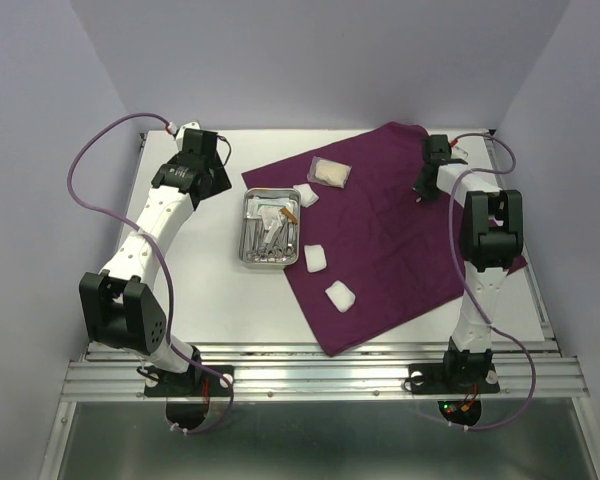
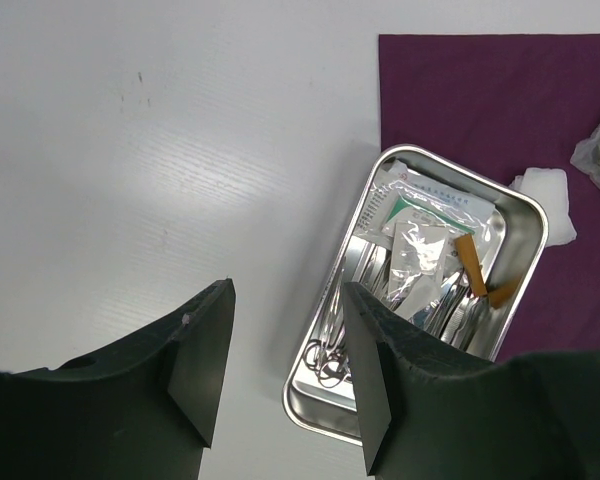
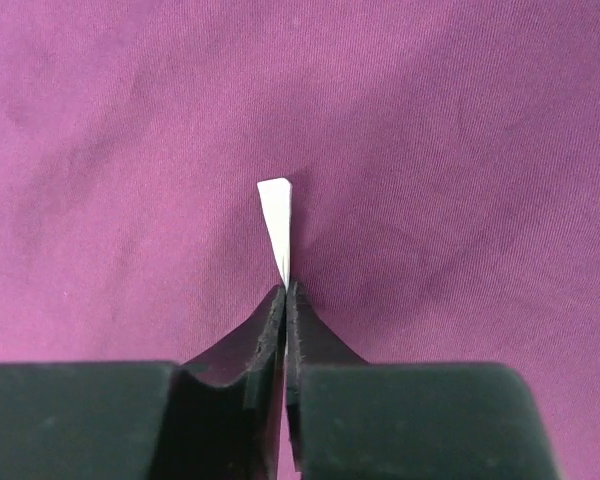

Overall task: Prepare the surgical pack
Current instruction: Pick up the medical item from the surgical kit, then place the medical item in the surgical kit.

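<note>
The dark-purple cloth [image 1: 400, 230] lies spread over the right half of the table. The steel tray [image 1: 246, 225] stands at its left edge and holds silver scissors [image 2: 330, 360], forceps and a clear packet [image 2: 420, 250]. Three white gauze squares [image 1: 306, 195] [image 1: 316, 259] [image 1: 340, 296] lie on the cloth beside the tray. A clear packet of gauze [image 1: 330, 172] rests behind them. My left gripper [image 2: 287, 290] hangs open over the bare table just left of the tray [image 2: 525, 200]. My right gripper [image 3: 285, 288] is shut on a thin white strip [image 3: 277, 215] above the cloth [image 3: 130, 150], near its far right part [image 1: 425, 185].
White table [image 1: 200, 300] with grey walls on three sides. A metal rail [image 1: 320, 375] runs along the near edge by the arm bases. Purple cables loop beside each arm.
</note>
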